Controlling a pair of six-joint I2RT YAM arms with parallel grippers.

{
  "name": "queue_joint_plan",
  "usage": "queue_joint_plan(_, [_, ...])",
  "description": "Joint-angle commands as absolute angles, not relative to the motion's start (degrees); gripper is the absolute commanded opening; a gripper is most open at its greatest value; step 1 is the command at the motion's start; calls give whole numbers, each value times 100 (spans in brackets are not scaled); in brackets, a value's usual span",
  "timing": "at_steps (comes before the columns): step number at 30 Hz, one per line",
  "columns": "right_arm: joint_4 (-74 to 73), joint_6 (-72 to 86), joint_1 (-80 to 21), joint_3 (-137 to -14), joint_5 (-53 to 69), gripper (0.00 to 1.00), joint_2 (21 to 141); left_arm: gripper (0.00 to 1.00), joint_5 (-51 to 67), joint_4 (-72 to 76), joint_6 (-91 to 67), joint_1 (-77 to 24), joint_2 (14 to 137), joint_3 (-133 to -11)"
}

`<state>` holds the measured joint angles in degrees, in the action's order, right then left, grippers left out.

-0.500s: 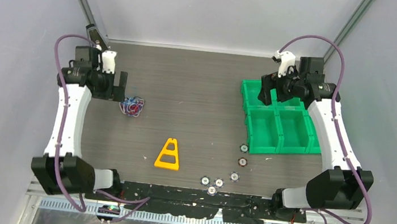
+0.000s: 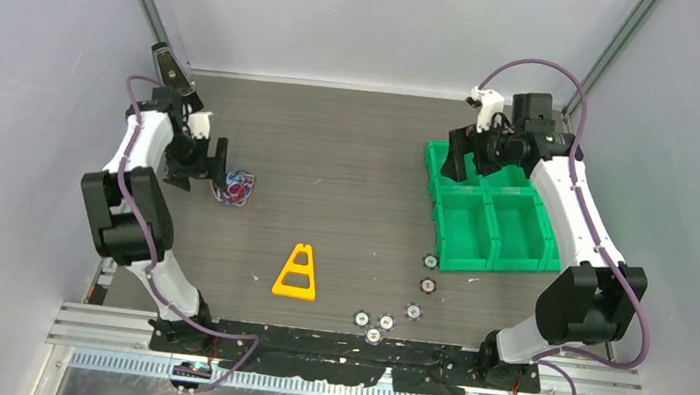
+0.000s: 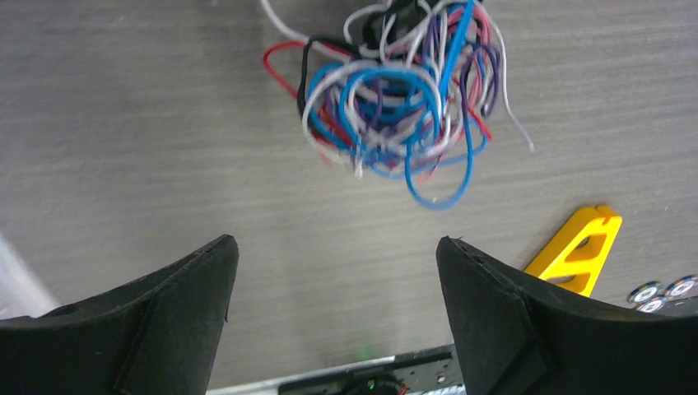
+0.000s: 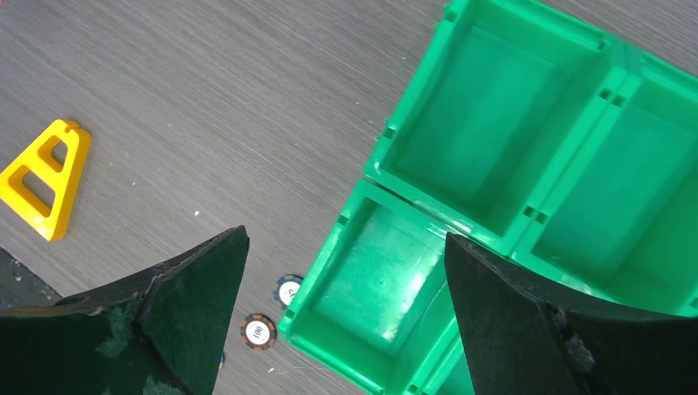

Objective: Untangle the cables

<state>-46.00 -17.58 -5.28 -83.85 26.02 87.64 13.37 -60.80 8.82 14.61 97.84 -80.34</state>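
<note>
Black left pincer (image 3: 333, 247) fully spread, cables (image 3: 403, 90) untouched

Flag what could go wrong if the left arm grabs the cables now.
The cables are one dense knot, so the open left gripper would likely pinch several strands and tighten it. The right gripper hangs open over the green bins, far off, so nothing pins the bundle; it may lift whole.

Top external sits high behind the arm bases, looking down on the whole table (image 2: 351, 157); left wrist looks down close over the cables (image 3: 395, 90), right wrist over the green bins (image 4: 494, 164), both catching the yellow triangular piece (image 3: 580, 251).
</note>
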Motion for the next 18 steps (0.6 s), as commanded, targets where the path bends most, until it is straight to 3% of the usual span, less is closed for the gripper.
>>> queue_joint_plan(1, [-4603, -1651, -868, -8596, 2643, 95, 8730, 88, 1879, -5440, 576, 1468, 10332, -8233])
queue_joint_plan(5, [-4480, -1627, -1208, -8510, 2607, 95, 8739, 80, 2213, -5082, 167, 1459, 10752, -8256])
queue_joint_plan(8, [-4376, -1553, -1479, -8562, 2599, 95, 8838, 68, 2591, -4733, 36, 1458, 10882, -8095])
queue_joint_plan(15, [-4125, -1151, -2257, -9072, 2808, 95, 9376, 6, 3804, -3989, -35, 1296, 10305, -7376])
queue_joint_plan(16, [-4061, -1081, -2379, -9216, 2863, 95, 9538, 0, 3958, -3944, 48, 1219, 10106, -7244])
queue_joint_plan(18, [-3926, -899, -2581, -9407, 3044, 95, 9791, 0, 4253, -3763, 257, 1014, 9590, -6933])
